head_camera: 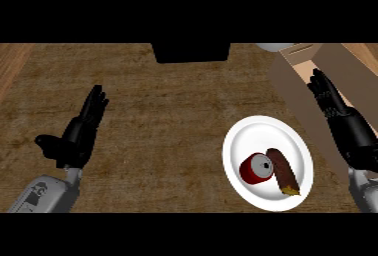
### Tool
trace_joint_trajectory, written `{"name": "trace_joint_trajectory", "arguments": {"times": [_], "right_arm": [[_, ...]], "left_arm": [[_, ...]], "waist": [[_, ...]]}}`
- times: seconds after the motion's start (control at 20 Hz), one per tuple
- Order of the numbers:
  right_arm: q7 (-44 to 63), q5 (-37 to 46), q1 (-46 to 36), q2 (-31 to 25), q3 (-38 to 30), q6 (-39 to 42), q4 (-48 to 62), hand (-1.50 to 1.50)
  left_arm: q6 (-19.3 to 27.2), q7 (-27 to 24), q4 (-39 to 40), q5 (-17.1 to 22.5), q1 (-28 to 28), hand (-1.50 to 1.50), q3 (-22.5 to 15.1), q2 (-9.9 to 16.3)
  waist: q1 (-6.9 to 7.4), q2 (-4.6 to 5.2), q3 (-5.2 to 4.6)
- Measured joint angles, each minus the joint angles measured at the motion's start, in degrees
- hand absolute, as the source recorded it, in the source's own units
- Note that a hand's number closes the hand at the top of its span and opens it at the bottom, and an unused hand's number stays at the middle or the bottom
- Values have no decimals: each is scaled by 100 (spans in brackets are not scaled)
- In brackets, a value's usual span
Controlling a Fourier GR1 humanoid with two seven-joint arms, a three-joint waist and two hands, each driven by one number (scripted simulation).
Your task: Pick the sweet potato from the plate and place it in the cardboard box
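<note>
A white plate (247,135) lies on the wooden counter at the right. On it rests a long brown sweet potato (283,170) with an orange tip, beside a red round object (255,168) with a grey face. The cardboard box (295,85) stands at the upper right, partly behind my right hand. My right hand (341,120) is open, fingers straight, just right of the plate and over the box's side, holding nothing. At the left, far from the plate, my left hand (80,132) stays open with its fingers pointing up.
A black block (190,52) sits at the top middle edge. A pale round object (275,47) shows beside the box's top. A lighter wood strip (11,62) runs along the far left.
</note>
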Motion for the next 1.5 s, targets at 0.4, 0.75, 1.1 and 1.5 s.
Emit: {"name": "trace_joint_trajectory", "arguments": {"times": [0.4,0.75,1.1,1.5], "right_arm": [[237,-1153,45,-1237,-1443,1202,88,-150],[-1578,-497,649,-1742,-1825,2335,1212,-150],[-2428,758,632,-2162,-1449,2545,1162,-150],[-1497,1863,567,-2803,-590,3032,-24,-150]], "left_arm": [[-564,-108,-148,-666,-325,0,-173,760],[-994,40,-405,-835,-483,0,-165,959],[-1144,153,-504,-967,-453,0,-106,938],[-1251,114,-576,-1056,-323,0,-32,912]], "waist": [[69,-30,-95],[185,-7,-98],[241,-11,-108],[242,-25,-122]]}}
